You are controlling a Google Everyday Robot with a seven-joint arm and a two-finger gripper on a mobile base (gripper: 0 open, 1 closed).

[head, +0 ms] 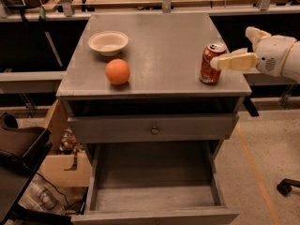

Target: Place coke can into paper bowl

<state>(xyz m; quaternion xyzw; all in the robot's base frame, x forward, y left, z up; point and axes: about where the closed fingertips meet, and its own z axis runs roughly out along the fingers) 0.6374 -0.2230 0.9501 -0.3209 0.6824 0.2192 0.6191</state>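
The coke can (pixel 211 63), red-orange with a silver top, stands upright near the right front corner of the grey cabinet top (pixel 164 41). The paper bowl (pixel 108 42), off-white and empty, sits at the back left of the top. My gripper (pixel 230 47) reaches in from the right at can height. It is open: its near pale finger (pixel 236 61) lies against the can's right side, and the other finger (pixel 253 33) shows behind and higher. The can is not lifted.
An orange ball (pixel 117 71) rests at the front left, just in front of the bowl. Below the top are a shut drawer with a knob (pixel 154 131) and an open empty bottom drawer (pixel 154 191). Boxes and clutter (pixel 61 163) lie on the floor at left.
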